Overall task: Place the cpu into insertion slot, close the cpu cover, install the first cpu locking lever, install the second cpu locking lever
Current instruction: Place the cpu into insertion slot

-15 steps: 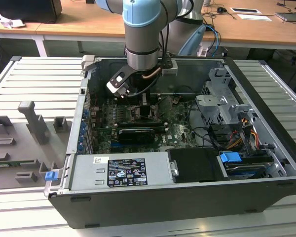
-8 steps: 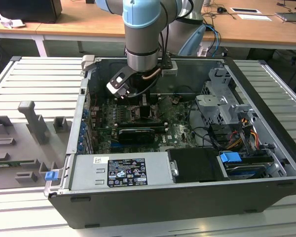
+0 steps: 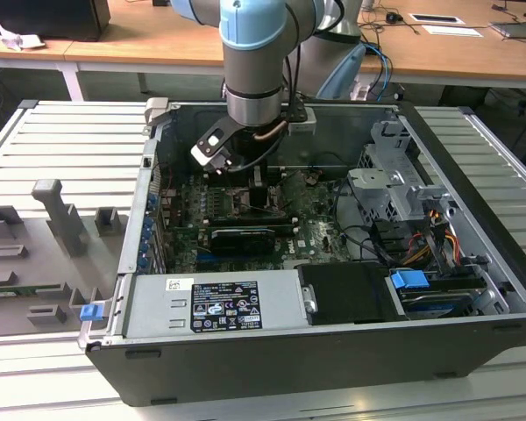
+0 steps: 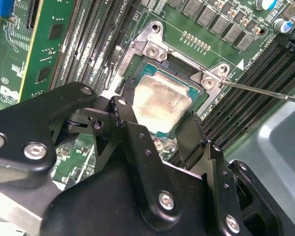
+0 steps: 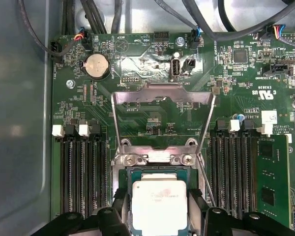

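Observation:
The cpu (image 5: 160,209), a silvery square chip with a green edge, lies level in the black insertion slot (image 5: 155,170), or just over it; I cannot tell which. My gripper (image 5: 160,216) straddles it, one black finger against each of two opposite sides, also seen in the second wrist view as gripper (image 4: 157,118) and cpu (image 4: 162,98). The cpu cover (image 5: 162,94), a thin metal frame, stands swung back off the slot. A thin wire locking lever (image 4: 265,91) sticks out beside the socket. In the exterior view the gripper (image 3: 254,182) reaches down into the open case.
Long black memory slots (image 5: 81,172) flank the socket on both sides, with a green memory card (image 5: 270,182) standing in one. Cables (image 5: 96,17) run along the board's edge. The power supply (image 3: 219,303), drive cage (image 3: 394,184) and case walls (image 3: 473,193) enclose the board.

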`<state>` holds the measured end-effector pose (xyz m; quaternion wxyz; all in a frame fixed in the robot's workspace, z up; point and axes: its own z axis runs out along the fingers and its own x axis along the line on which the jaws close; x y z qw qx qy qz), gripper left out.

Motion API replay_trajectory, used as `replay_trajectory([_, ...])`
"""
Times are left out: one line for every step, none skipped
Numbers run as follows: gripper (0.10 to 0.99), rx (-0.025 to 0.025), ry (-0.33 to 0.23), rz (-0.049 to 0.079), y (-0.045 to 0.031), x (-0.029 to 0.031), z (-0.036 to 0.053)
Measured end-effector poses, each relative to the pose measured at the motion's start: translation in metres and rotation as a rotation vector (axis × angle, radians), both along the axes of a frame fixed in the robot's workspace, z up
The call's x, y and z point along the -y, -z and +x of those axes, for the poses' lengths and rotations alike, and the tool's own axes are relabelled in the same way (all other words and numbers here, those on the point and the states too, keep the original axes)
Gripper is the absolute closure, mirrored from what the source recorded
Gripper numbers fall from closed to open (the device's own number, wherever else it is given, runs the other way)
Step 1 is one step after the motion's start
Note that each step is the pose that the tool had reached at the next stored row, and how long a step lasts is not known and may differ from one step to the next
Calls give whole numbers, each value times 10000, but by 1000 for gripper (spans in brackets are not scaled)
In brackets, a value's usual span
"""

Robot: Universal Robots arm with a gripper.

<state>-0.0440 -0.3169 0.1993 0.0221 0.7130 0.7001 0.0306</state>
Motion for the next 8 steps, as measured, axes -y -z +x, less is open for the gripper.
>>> replay_trajectory([486, 0, -6, -2, -10, -1, 0])
replay_trajectory([486, 0, -5, -1, -82, 0, 0])
replay_trajectory([486, 1, -7, 0, -92, 4, 0])
replay_trajectory([498, 0, -4, -1, -96, 9, -1])
replay_trajectory([565, -1, -6, -3, -99, 10, 2])
replay_trajectory([565, -7, -8, -16, -99, 10, 5])
replay_trajectory([690, -15, -6, -30, -101, 11, 6])
replay_trajectory([690, -26, -6, -39, -103, 11, 10])
